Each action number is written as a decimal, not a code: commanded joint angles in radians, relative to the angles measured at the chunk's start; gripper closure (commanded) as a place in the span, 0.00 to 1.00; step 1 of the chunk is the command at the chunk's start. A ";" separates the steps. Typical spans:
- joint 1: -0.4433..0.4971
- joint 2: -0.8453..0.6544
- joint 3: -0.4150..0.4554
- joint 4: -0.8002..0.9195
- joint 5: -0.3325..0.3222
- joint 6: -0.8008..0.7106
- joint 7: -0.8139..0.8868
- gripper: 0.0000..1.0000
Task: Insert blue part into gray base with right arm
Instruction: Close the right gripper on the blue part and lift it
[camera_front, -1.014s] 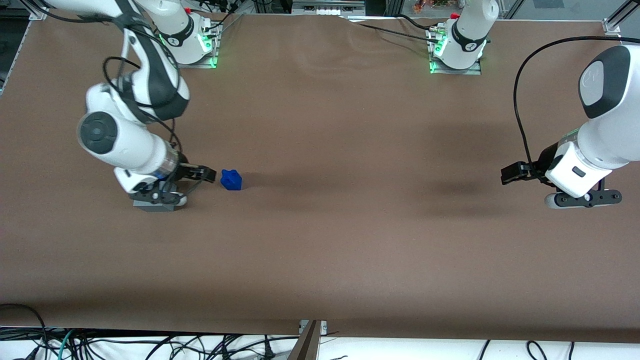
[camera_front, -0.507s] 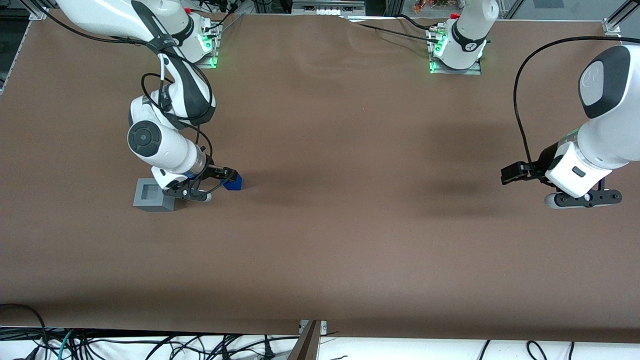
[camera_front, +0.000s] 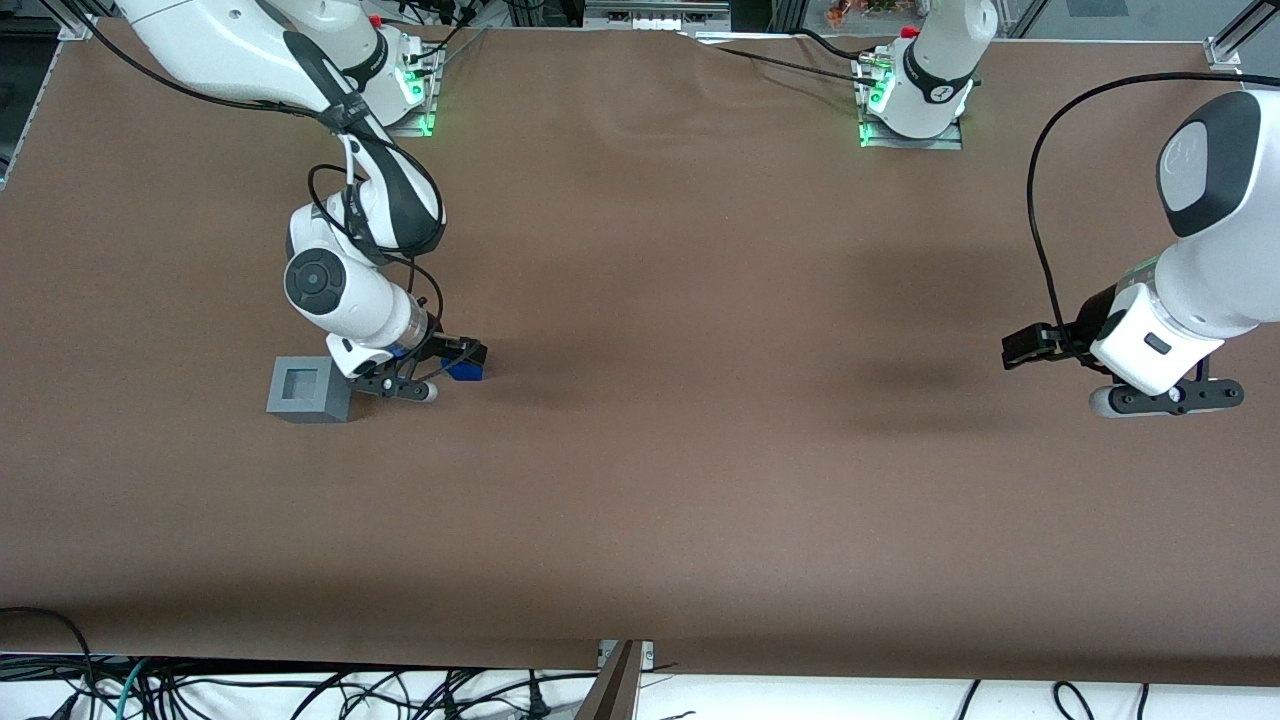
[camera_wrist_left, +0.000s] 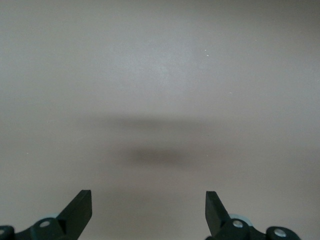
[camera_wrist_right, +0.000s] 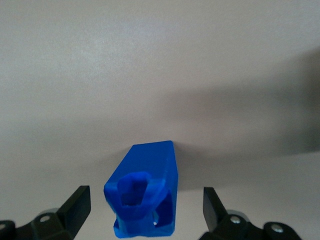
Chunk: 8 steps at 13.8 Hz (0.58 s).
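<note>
The blue part (camera_front: 466, 368) lies on the brown table, and the black fingers of my right gripper (camera_front: 462, 353) stand over it. In the right wrist view the blue part (camera_wrist_right: 145, 190) sits between the two open fingertips (camera_wrist_right: 76, 207) with clear gaps on both sides; the gripper (camera_wrist_right: 145, 206) is open and holds nothing. The gray base (camera_front: 308, 389), a cube with a square recess in its top, stands on the table beside the gripper's wrist, farther toward the working arm's end than the blue part.
The brown table (camera_front: 700, 480) stretches wide toward the parked arm's end. Both arm bases (camera_front: 395, 85) with green lights are mounted at the table's edge farthest from the front camera. Cables hang below the near edge.
My right arm has swung off the gray base toward the blue part, uncovering the base. The open gripper now straddles the blue part, which has not moved.
</note>
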 joint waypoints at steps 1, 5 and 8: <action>0.010 -0.010 0.005 -0.014 0.007 0.018 0.016 0.19; 0.008 -0.005 0.005 -0.015 0.003 0.017 0.005 0.97; 0.008 -0.034 0.003 -0.009 -0.002 -0.020 -0.013 1.00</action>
